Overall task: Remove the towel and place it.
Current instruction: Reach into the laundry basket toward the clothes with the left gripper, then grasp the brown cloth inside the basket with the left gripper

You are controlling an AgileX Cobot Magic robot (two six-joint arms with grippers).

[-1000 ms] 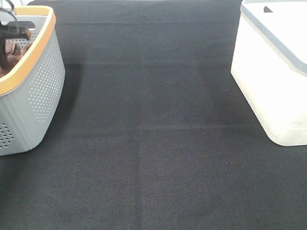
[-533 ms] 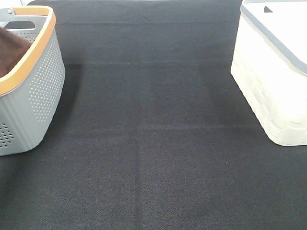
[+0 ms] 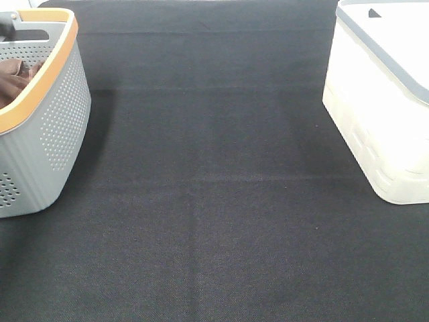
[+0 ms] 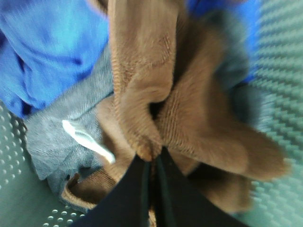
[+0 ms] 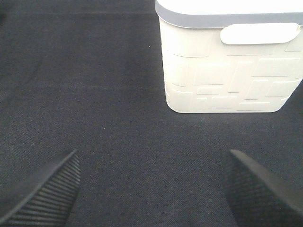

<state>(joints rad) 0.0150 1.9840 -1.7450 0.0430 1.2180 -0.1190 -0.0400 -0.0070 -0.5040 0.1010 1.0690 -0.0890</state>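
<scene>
From the high camera, a grey basket (image 3: pixel 57 114) with an orange rim stood on the black mat (image 3: pixel 214 221), and a white bin (image 3: pixel 375 114) with a grey rim stood well apart from it. A bit of brown cloth (image 3: pixel 13 79) showed inside the basket. From up there I could not tell if it was the towel. Only a bit of the left hand showed in this view.

The left wrist camera looked down into the basket. The left gripper (image 4: pixel 152 158) was pinched tight, its two black fingers pressed together on a fold of the towel (image 4: pixel 189 118). The towel was soft and reddish-brown, and it bunched up right at the fingertips and past them. A grey cloth (image 4: pixel 61 127) lay just beside the fingers, with a small white tag (image 4: pixel 87 142) on it. A blue cloth (image 4: pixel 47 47) lay farther out, beyond the grey one. This view was blurry.

In the right wrist camera, the right gripper (image 5: pixel 151 156) was spread wide and held nothing. Only the mat lay between its ribbed fingers. The white bin stood ahead of the hand, well apart from the fingertips.
</scene>
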